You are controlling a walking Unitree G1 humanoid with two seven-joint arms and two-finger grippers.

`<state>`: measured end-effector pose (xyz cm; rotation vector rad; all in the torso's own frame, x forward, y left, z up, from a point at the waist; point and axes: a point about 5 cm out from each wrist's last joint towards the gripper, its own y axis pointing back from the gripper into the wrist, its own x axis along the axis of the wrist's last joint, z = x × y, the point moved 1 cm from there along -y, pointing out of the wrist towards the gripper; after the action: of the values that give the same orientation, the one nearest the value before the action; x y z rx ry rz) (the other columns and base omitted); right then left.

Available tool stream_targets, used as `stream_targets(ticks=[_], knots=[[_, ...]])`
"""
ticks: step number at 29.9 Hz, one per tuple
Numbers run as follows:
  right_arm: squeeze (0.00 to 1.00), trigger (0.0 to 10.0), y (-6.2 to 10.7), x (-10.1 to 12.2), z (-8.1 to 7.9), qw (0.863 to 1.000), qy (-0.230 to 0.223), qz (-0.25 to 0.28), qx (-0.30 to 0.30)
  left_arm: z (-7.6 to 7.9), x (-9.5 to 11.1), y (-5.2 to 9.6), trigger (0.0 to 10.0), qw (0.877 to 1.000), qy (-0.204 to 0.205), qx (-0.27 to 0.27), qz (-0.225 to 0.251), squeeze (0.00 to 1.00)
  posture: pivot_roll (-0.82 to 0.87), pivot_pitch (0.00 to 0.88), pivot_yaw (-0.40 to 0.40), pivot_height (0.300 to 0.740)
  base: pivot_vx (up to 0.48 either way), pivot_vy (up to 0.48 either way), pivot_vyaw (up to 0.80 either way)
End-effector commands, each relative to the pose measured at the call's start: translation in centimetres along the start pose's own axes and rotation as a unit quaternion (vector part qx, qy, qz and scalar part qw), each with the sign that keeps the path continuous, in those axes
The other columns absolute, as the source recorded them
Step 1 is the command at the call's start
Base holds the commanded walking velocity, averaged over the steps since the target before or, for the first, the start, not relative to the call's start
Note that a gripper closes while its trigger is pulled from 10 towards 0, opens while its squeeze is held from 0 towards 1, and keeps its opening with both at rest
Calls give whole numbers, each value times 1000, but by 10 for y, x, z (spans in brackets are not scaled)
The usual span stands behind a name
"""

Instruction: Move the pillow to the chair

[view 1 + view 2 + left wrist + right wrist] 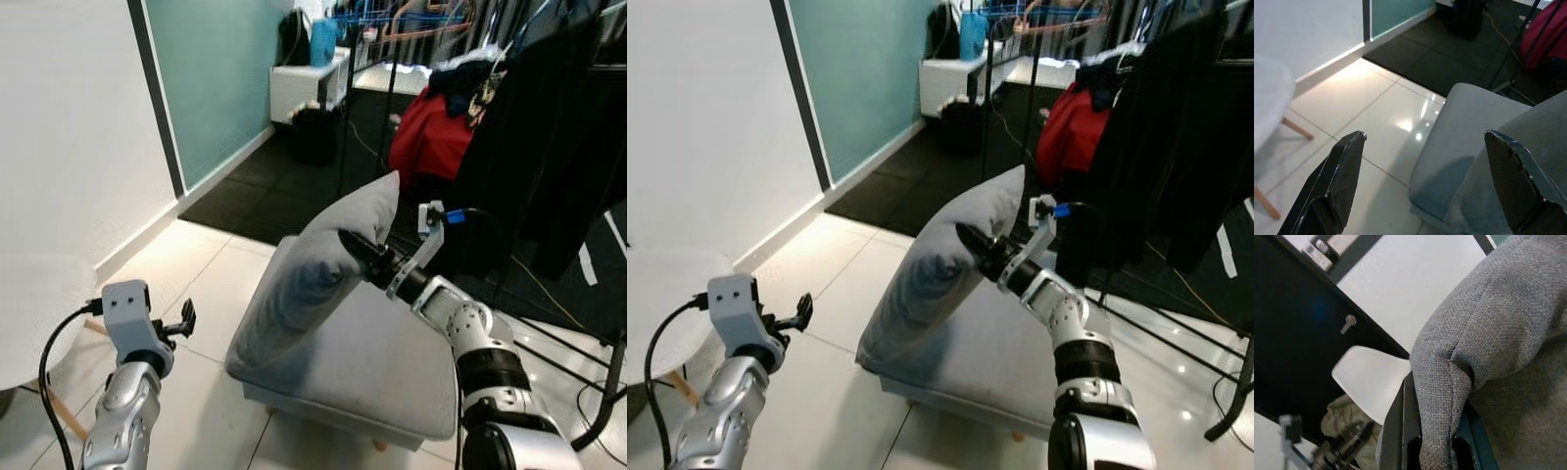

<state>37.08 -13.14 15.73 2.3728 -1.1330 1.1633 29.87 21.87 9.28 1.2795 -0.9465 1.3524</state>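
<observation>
The right gripper (351, 243) reached forward from five o'clock, its fingers clamped on the edge of the grey pillow (323, 264). The pillow stood tilted on a grey ottoman (382, 367), one corner pointing to one o'clock. The left gripper (186, 318) hovered at eight o'clock, fingers spread apart, near the white chair (34, 313).

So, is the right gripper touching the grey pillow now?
Touching. In the right wrist view the right gripper pinches a fold of the pillow, with fabric bunched between its fingers.
</observation>
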Motion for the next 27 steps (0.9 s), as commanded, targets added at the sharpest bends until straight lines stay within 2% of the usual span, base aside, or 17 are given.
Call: stream_targets(ticks=[1,6,7,11,12,14,15,18,27], knots=[[0,0,-4,8,-7,999,32,17,9,-8,0,0,10000,1000,-24,17,-5,0,-150,0,-58,709,0,0,0],[0,0,0,6,2,999,39,18,-27,-16,-6,3,10000,998,-38,38,-18,0,-150,0,-54,724,0,0,0],[0,0,4,6,13,996,56,13,-69,-18,-9,5,10000,998,-48,40,-27,0,-147,0,-55,729,0,0,0],[0,0,5,6,17,994,66,10,-86,-19,-11,6,10000,997,-54,40,-32,0,-147,0,-55,729,0,0,0],[0,10000,7,5,23,990,71,6,-122,-20,-12,6,10000,997,-55,39,-34,0,-144,0,-56,729,0,0,0],[0,10000,7,5,23,990,71,6,-122,-20,-12,6,10000,997,-55,39,-34,0,-144,0,-56,729,0,0,0],[0,10000,10,5,31,981,107,1,-164,-20,-13,8,10000,997,-58,38,-37,0,-145,0,-55,729,0,0,0],[0,10000,18,0,33,984,118,-15,-134,-13,-17,10,10000,998,-51,17,-44,0,-144,0,-55,729,0,0,258],[0,10000,11,1,22,989,114,-1,-92,-5,-18,8,10000,998,-45,2,-45,0,-135,0,-50,729,0,0,775]])
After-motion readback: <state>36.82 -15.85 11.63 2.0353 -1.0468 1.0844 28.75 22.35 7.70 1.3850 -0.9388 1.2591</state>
